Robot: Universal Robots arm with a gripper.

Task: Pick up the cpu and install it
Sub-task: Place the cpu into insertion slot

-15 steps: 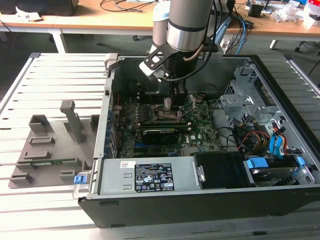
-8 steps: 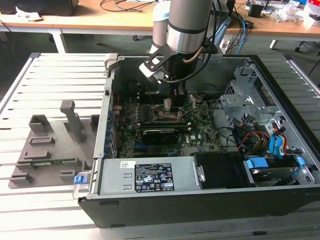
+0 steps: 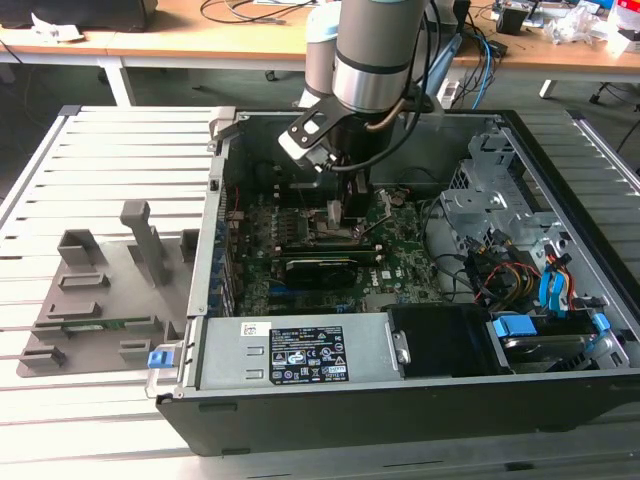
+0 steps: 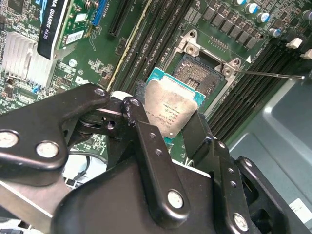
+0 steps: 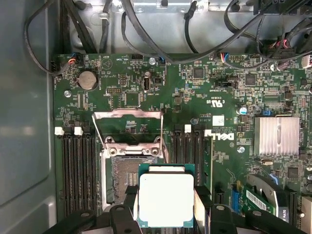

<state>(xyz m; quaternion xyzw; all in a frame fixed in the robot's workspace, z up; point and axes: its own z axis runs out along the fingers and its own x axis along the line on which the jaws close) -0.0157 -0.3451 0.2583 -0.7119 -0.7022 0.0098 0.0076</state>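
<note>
In the exterior view we see one arm [image 3: 370, 50] reaching down into one open computer case [image 3: 400, 400] on the slatted bench [image 3: 40, 180], its claw [image 3: 340, 205] low over the green board [image 3: 400, 265]. One grey holder [image 3: 100, 290] lies well apart, towards the exterior view's left. In the second wrist view the claw's two fingers [image 4: 146, 141] are closed on the single cpu [image 4: 171, 109], pinching it by opposite edges. We judge this grip keeps the chip flat, metal top up and contact side down. The cpu hangs just above and near one socket [image 4: 204, 73], whose thin lever [image 4: 273, 74] is swung out. In the first wrist view the cpu [image 5: 166, 199] overlaps one edge of the socket [image 5: 122, 173] and is not yet seated. The socket's one metal frame [image 5: 127, 127] is tipped up, we think to leave the socket bare. We also count one coin battery [image 5: 87, 79] and one finned block [image 5: 276, 136].
</note>
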